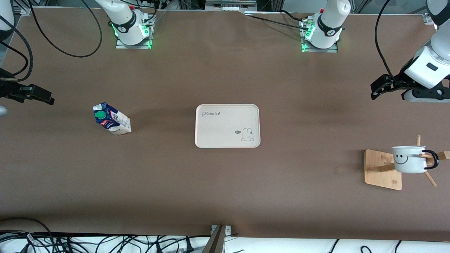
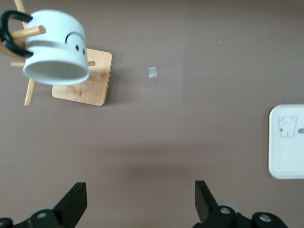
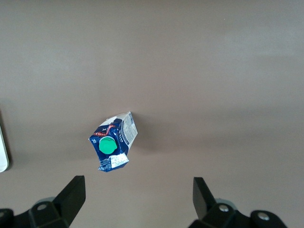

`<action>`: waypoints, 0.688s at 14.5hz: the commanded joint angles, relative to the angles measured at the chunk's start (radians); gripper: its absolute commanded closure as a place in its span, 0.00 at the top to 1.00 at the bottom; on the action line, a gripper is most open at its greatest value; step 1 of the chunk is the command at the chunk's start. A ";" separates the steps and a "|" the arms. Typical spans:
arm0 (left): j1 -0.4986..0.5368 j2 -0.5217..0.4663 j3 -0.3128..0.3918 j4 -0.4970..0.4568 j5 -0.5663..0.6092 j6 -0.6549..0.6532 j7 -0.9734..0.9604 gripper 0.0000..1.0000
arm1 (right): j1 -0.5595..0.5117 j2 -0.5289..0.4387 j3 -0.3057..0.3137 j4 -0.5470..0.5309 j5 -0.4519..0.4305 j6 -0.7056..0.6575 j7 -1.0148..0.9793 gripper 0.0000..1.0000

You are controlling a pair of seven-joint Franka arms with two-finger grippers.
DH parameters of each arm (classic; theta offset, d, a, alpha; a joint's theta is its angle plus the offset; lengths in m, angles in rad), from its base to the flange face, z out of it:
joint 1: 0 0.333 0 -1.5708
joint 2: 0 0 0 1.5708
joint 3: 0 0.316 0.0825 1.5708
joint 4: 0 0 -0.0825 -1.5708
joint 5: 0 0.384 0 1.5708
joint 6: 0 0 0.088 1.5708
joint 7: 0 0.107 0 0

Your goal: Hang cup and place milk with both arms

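Observation:
The cup (image 1: 409, 160), a white mug with a black smiley face, hangs by its black handle on a peg of a wooden rack (image 1: 381, 170) at the left arm's end of the table. It also shows in the left wrist view (image 2: 56, 47). The milk (image 1: 111, 119), a blue and white carton with a green cap, stands on the table toward the right arm's end, and shows in the right wrist view (image 3: 113, 142). My left gripper (image 1: 374, 90) (image 2: 140, 199) is open and empty over bare table. My right gripper (image 1: 47, 97) (image 3: 137, 199) is open and empty over bare table beside the milk.
A pale rectangular tray (image 1: 227, 140) with a rabbit drawing lies at the table's middle; part of it shows in the left wrist view (image 2: 280, 161). A small grey mark (image 2: 152, 72) is on the table near the rack. Cables run along the table's edges.

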 commanded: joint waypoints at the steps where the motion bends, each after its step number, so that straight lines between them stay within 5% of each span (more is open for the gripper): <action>1: -0.013 -0.026 0.006 -0.018 -0.015 0.009 -0.053 1.00 | 0.002 -0.010 -0.020 0.015 -0.005 -0.012 0.060 1.00; 5: -0.001 -0.024 -0.005 -0.017 -0.010 -0.029 0.039 1.00 | 0.053 -0.025 -0.017 0.025 -0.007 -0.122 0.068 1.00; 10: 0.001 -0.023 -0.010 -0.017 -0.008 -0.027 0.035 1.00 | 0.052 -0.022 -0.021 0.064 0.006 -0.104 0.057 1.00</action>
